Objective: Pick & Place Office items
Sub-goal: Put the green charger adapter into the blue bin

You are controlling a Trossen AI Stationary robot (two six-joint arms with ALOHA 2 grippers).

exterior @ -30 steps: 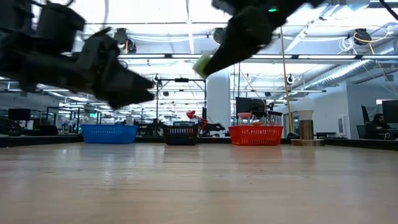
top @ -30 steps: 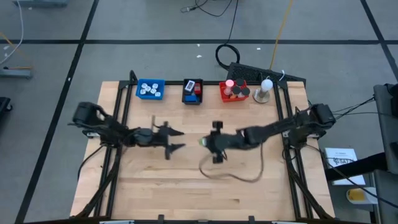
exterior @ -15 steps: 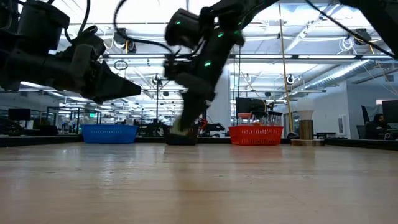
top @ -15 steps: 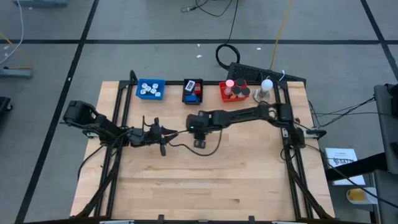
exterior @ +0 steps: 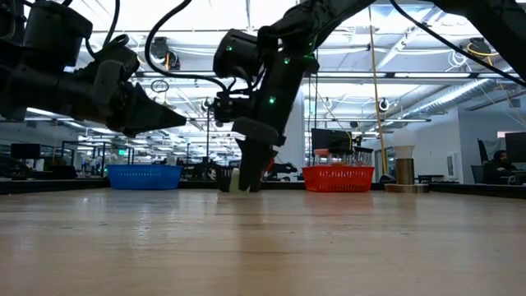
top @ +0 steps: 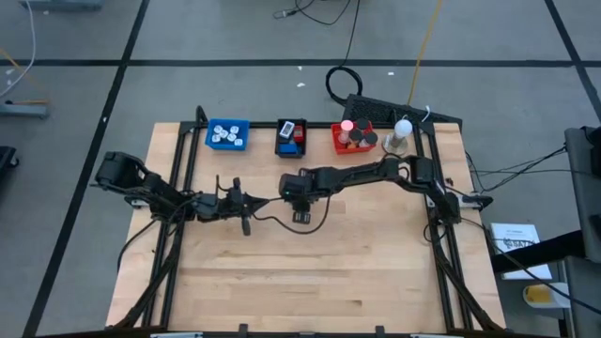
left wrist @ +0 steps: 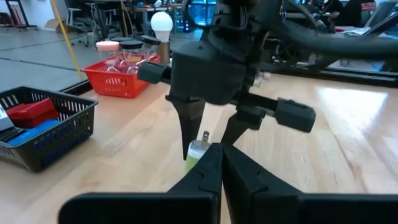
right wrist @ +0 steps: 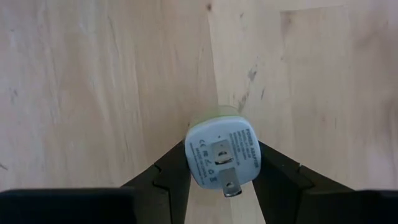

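While our right gripper (right wrist: 221,163) clamps a green plug adapter (right wrist: 221,146) low over the table (top: 310,282) centre, our left gripper (left wrist: 221,163) waits just left, fingers together

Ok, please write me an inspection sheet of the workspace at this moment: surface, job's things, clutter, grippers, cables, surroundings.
Surface: wooden table, bare in front.
Job's things: green plug adapter held upright near the table; small items in the blue tray, black tray and red tray.
Clutter: white ball-topped stand beside the red tray.
Grippers: right gripper shut on the adapter; left gripper shut, empty, raised at table centre-left.
Cables: one loops through the air from the right arm's wrist.
Surroundings: open hall, distant person seated at right.
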